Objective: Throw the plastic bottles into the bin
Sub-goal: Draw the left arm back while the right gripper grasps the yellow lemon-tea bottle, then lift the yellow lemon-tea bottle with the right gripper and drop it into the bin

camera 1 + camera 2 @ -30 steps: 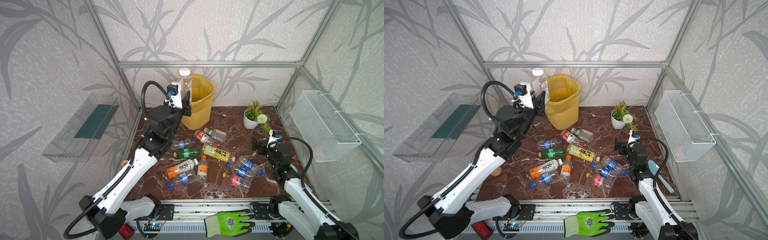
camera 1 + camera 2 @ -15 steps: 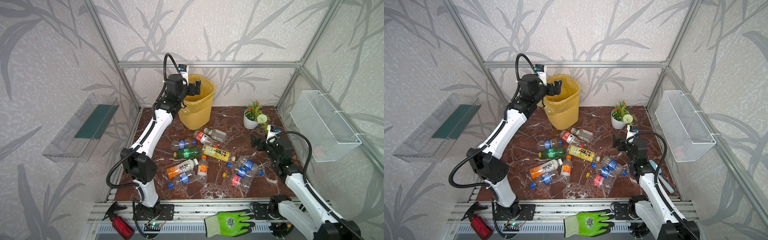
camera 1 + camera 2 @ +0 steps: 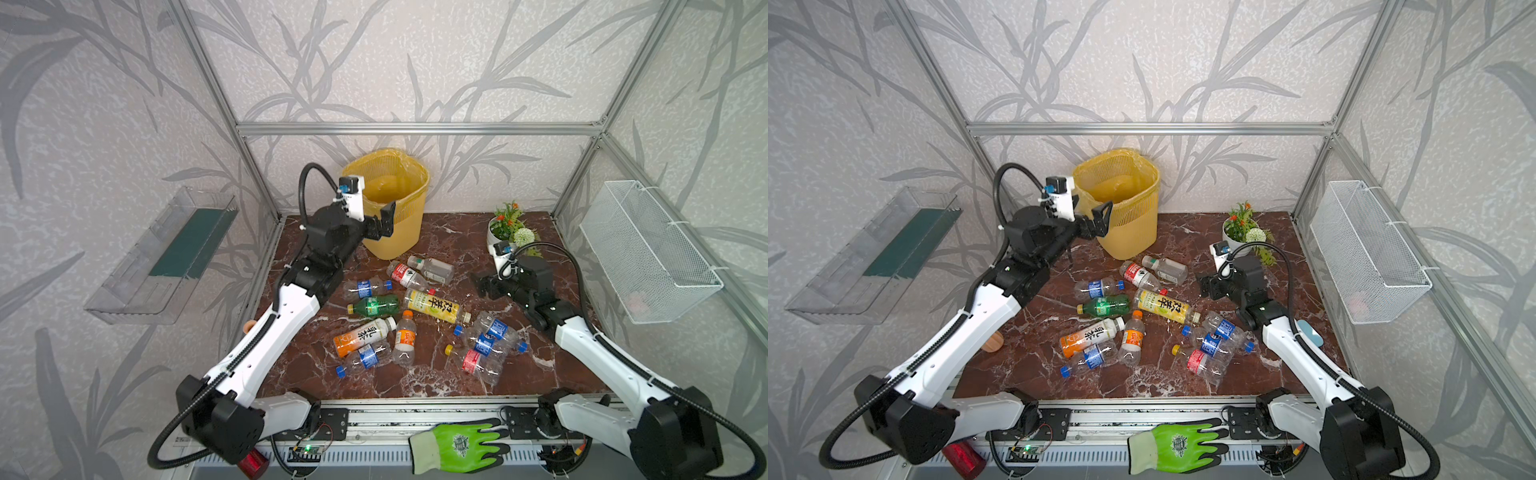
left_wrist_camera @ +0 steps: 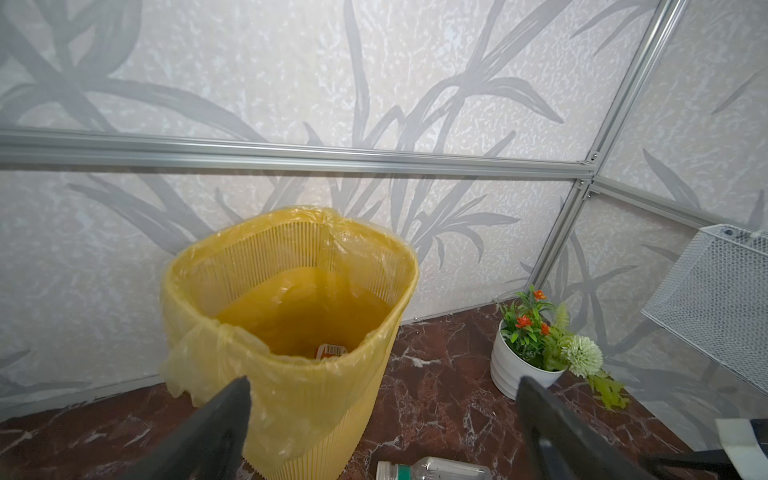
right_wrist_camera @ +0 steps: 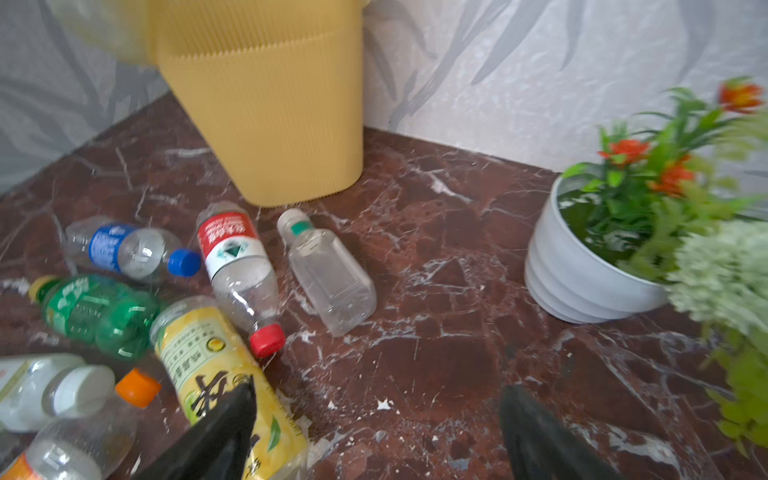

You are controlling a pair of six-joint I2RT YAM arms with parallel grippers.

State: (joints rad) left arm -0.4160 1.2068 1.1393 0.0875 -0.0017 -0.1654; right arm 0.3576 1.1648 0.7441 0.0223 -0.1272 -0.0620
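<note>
The cell floor is a dark red-brown marble slab (image 3: 449, 245) veined in white. In the right wrist view small white chips (image 5: 384, 403) lie scattered on it. Grey wallpaper printed with long leaves covers the 3 walls in view, framed by aluminium rails (image 3: 415, 128). A clear shelf (image 3: 166, 257) with a green floor hangs on the left wall and a white wire basket (image 3: 648, 249) on the right wall. A white flower pot (image 3: 493, 237) stands toward the back right of the slab, and a green glove (image 3: 457, 446) lies on the front rail.

The yellow bin (image 3: 403, 237) stands at the back of the slab against the rear wall, lined with a yellow bag. About 11 plastic bottles (image 3: 363, 334) lie on their sides in the middle of the slab in front of it — most touching a neighbour. In the left wrist view a bit of red-and-white label shows low inside the bin.

The left gripper (image 3: 380, 218) is raised beside the bin's near wall, above the rim, its fingers wide apart with nothing between them. The right gripper (image 3: 480, 284) sits low over the marble between the flower pot and the bottles, fingers likewise apart and empty. In the right wrist view 1 fingertip (image 5: 237, 407) overlaps the yellow-labelled bottle (image 5: 208, 353) — whether they touch cannot be told.
</note>
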